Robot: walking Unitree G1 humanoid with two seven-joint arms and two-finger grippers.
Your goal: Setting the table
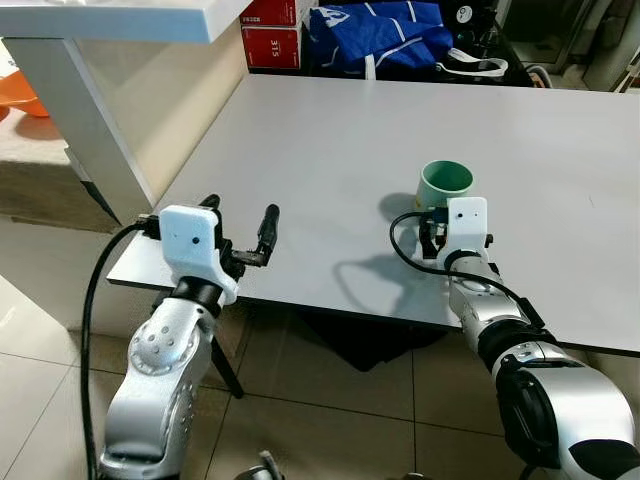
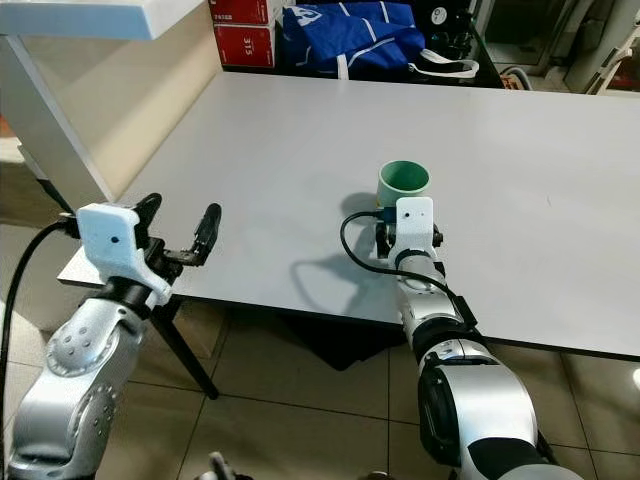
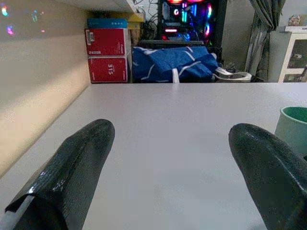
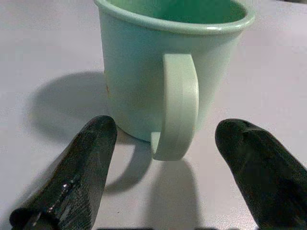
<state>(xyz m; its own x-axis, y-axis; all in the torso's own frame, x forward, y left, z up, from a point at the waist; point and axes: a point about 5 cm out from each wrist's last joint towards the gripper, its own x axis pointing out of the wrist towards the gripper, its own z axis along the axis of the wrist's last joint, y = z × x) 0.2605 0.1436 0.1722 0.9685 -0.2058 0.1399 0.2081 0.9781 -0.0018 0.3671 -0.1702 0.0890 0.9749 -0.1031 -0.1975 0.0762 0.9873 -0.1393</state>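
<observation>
**Mug on table, both grippers open**

Green mug (image 4: 172, 72) upright on white table (image 1: 330, 150), near front edge, handle facing right gripper (image 4: 165, 163). Fingers spread either side of handle, not touching. Left gripper (image 3: 168, 167) open over table's front-left corner.

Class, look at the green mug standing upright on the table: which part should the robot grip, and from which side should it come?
Probably the handle, approached from the robot's side. The green mug stands upright on the grey table with its handle turned toward the right tool, whose open fingers already flank it. The thin vertical loop fits between them better than the wide body.
</observation>
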